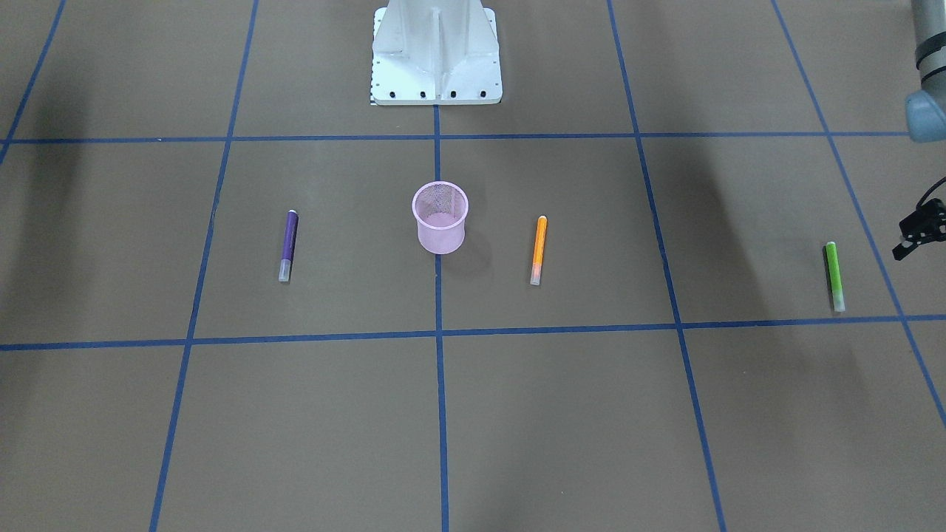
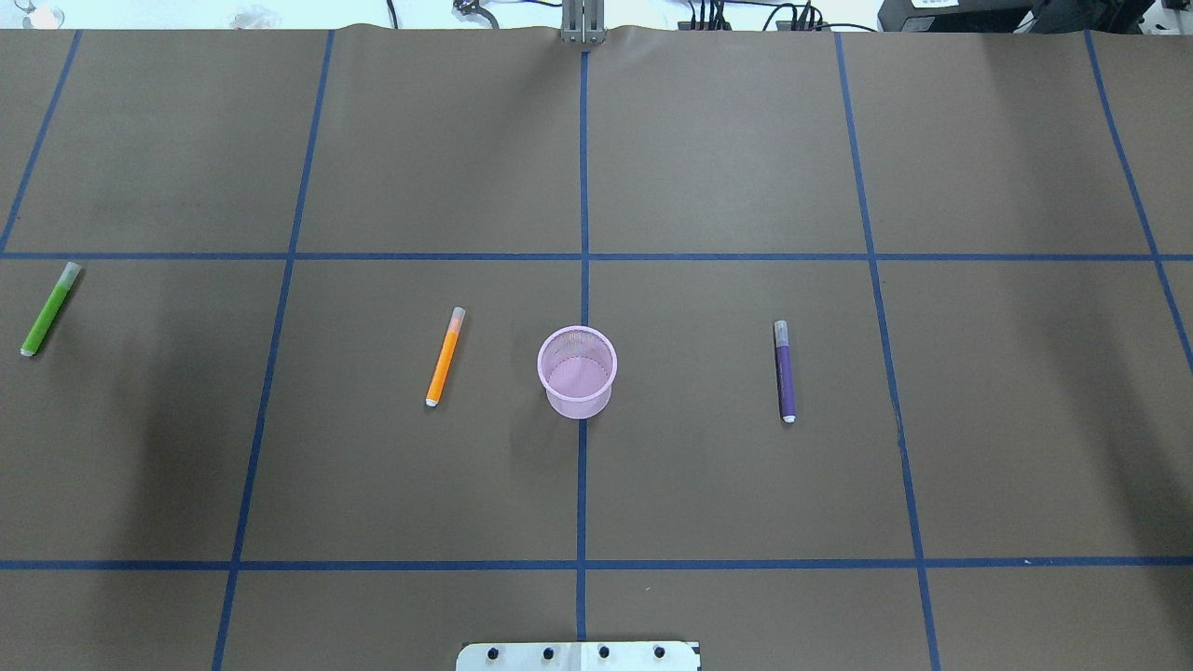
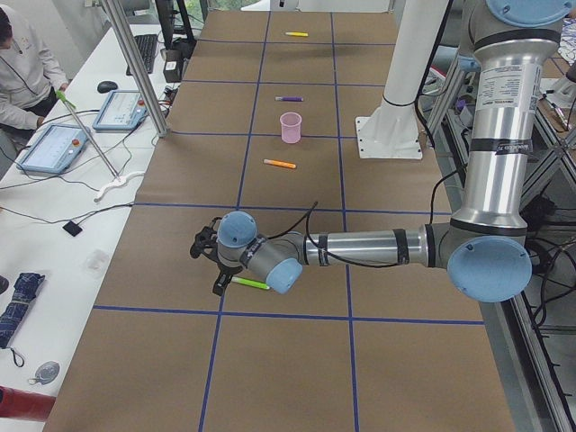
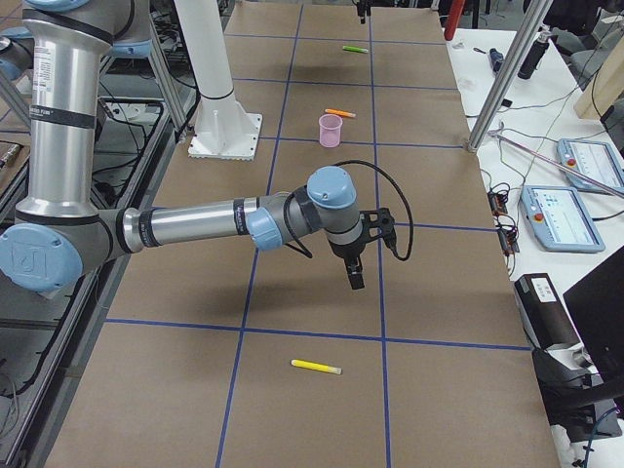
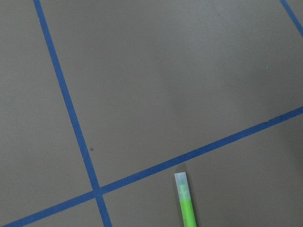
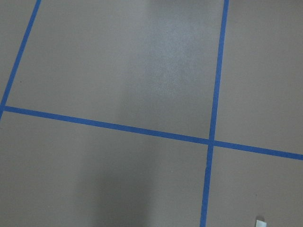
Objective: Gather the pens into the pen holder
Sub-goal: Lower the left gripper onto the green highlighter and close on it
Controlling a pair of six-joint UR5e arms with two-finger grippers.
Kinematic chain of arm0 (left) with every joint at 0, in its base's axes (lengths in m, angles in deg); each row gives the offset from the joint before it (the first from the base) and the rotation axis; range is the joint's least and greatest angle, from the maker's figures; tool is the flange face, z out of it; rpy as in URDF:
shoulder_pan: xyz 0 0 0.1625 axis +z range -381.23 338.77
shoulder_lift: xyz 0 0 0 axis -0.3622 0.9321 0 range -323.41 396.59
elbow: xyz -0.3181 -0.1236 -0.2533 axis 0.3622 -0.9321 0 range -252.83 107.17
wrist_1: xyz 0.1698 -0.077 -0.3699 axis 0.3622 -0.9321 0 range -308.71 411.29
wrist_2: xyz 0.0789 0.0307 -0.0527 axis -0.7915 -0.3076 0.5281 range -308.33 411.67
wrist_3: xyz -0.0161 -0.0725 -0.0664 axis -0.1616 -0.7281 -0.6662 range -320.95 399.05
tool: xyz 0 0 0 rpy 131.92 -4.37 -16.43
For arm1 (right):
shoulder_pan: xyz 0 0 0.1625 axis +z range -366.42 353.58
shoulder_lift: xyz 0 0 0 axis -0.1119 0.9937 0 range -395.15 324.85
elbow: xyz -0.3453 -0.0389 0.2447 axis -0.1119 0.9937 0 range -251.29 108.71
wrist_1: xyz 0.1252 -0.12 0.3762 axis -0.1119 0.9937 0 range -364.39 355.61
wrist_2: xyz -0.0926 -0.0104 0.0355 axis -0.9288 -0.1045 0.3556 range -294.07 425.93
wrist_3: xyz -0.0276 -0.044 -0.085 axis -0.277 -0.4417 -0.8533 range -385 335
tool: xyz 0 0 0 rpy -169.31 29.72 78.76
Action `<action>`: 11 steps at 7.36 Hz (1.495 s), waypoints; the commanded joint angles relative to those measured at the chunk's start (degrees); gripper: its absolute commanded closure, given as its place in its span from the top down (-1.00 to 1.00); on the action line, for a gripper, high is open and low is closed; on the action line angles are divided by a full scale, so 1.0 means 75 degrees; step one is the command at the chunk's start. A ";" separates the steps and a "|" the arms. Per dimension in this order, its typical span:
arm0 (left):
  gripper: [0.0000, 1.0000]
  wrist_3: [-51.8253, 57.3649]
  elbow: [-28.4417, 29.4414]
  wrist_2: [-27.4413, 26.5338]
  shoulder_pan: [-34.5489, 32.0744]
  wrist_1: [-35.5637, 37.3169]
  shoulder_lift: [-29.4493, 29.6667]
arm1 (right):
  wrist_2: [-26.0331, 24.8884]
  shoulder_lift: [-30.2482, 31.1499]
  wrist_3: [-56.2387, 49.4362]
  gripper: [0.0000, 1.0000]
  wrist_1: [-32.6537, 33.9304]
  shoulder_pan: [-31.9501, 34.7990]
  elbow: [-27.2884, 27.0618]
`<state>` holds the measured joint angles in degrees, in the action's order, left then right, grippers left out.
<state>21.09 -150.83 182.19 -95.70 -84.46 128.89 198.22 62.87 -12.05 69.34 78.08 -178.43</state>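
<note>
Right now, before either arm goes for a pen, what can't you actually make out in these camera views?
Left gripper: cut by the front view's right edge; fingers open or shut unclear.
Right gripper: outside overhead and front views; fingers seen open in the right side view.
Yellow pen: outside overhead and front views.
Green pen: lower end cut by the left wrist view's bottom edge.

Wide gaps either side of the pen holder (image 2: 578, 399), orange pen (image 2: 445, 356) and purple pen (image 2: 785, 373) lying well off; pedestal (image 1: 436, 66) stands at the robot's edge.
</note>
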 commanded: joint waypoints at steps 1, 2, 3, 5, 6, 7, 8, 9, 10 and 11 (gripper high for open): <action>1.00 -0.1353 0.0462 -0.1017 0.1194 -0.1013 0.0032 | -0.0003 0.0009 0.0101 1.00 -0.0081 -0.0052 0.0000; 1.00 -0.1332 0.0463 -0.1043 0.1326 -0.1002 0.0056 | -0.0003 0.0009 0.0101 1.00 -0.0082 -0.0052 0.0000; 0.92 -0.1309 0.0509 -0.1055 0.1397 -0.0990 0.0056 | -0.0015 0.0009 0.0101 1.00 -0.0082 -0.0052 0.0000; 0.17 -0.1285 0.0545 -0.1043 0.1456 -0.0967 0.0079 | -0.0015 0.0009 0.0101 1.00 -0.0082 -0.0052 0.0000; 0.12 -0.1274 0.0591 -0.1043 0.1456 -0.0955 0.0103 | -0.0015 0.0009 0.0101 1.00 -0.0070 -0.0052 0.0000; 0.12 -0.1273 0.0766 -0.1043 0.1456 -0.0955 0.0289 | -0.0015 0.0009 0.0101 1.00 -0.0070 -0.0052 0.0000; 0.12 -0.1273 0.1034 -0.1043 0.1456 -0.0966 0.0522 | -0.0015 0.0009 0.0090 1.00 -0.0070 -0.0052 0.0000; 0.11 -0.1239 0.1199 -0.1031 0.1456 -0.0978 0.0652 | -0.0015 0.0009 0.0101 1.00 -0.0070 -0.0052 0.0000; 0.07 -0.1076 0.1213 -0.0962 0.1456 -0.0955 0.0665 | -0.0015 0.0009 0.0101 1.00 -0.0070 -0.0052 0.0000; -0.07 -0.1074 0.1201 -0.0949 0.1456 -0.0966 0.0642 | -0.0003 0.0009 0.0101 1.00 -0.0070 -0.0052 0.0000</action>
<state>12.59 -142.03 174.82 -84.78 -91.69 133.61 198.13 62.94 -11.30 68.82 77.69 -178.43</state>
